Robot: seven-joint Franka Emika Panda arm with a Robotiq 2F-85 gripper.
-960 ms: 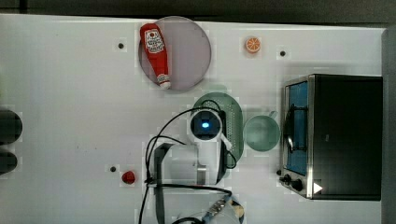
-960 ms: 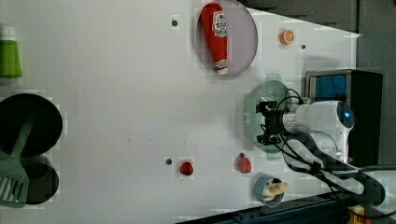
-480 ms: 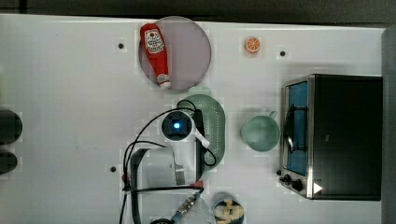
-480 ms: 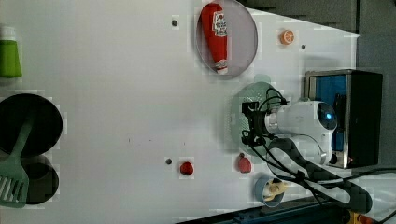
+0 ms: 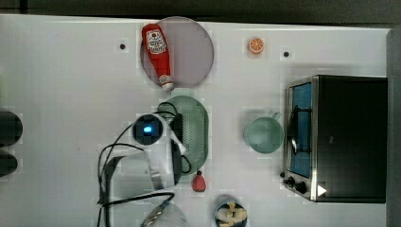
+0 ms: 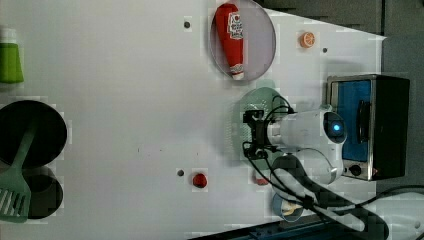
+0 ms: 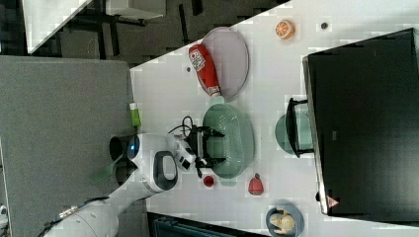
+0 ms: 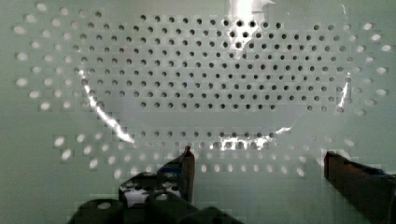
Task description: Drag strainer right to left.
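Pale green perforated strainer, upright

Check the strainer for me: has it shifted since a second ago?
Yes. In the top view the strainer has slid toward the top view's left, away from the green cup it sat beside, and now lies below the grey plate.
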